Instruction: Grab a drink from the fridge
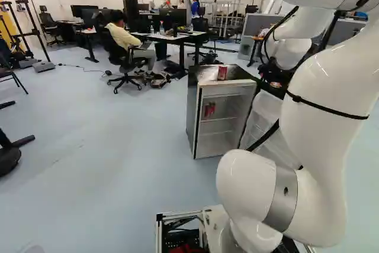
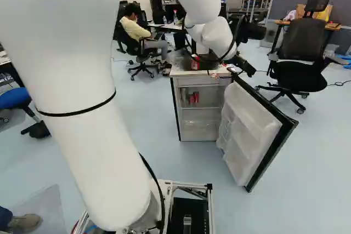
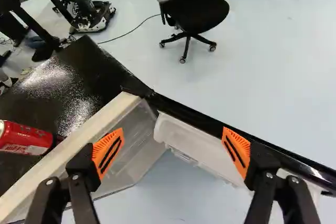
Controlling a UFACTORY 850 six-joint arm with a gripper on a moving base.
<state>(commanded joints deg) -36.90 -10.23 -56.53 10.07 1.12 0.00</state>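
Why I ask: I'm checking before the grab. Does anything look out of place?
A red drink can stands on top of the small black-sided fridge, odd since other red cans are inside; the fridge's white-lined door stands wide open.

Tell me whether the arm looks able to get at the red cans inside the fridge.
Probably yes: the fridge door stands wide open and the gripper is open, but likely needs lowering.

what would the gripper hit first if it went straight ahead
Probably the open fridge door, near its hinge side, though depth is unclear and it might just miss the edge.
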